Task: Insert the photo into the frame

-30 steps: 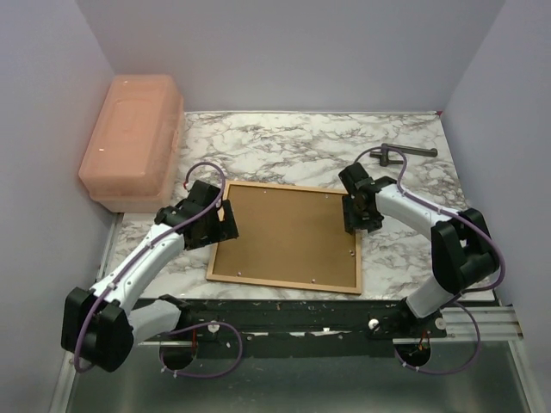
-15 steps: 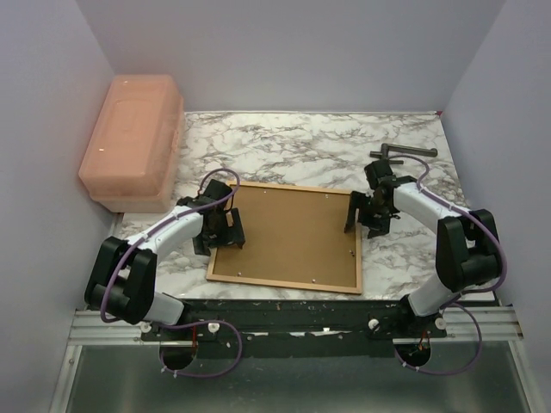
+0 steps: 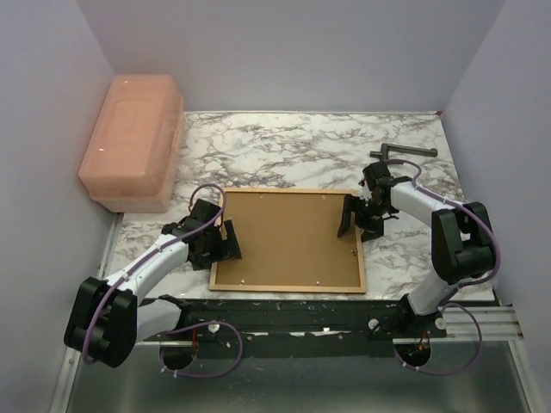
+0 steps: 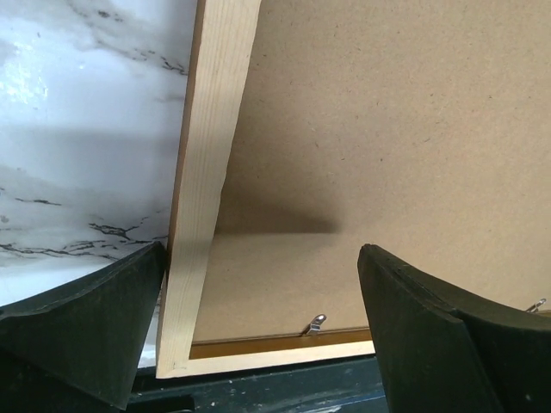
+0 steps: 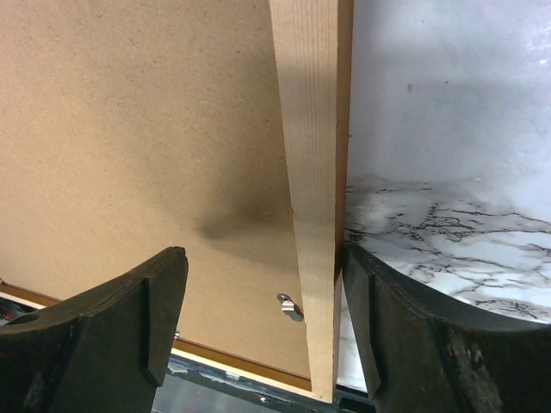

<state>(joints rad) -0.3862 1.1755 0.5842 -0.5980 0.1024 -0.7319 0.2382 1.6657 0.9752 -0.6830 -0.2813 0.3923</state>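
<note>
The frame lies back-up on the marble table, with a plain brown backing board filling it. The photo is hidden. My left gripper is open and straddles the frame's left rail; one finger is outside the rail and the other is over the board. My right gripper is open across the right rail, its outer finger against the rail's outer side. Small metal clips sit at the board's near edge.
A pink plastic box stands at the back left against the wall. A dark metal tool lies at the back right. The frame's near edge lies close to the table's front edge and the black base rail.
The frame has turned from skewed to square with the table's front edge and slid nearer. Both grippers shifted along its side rails. The right gripper has opened wider.
</note>
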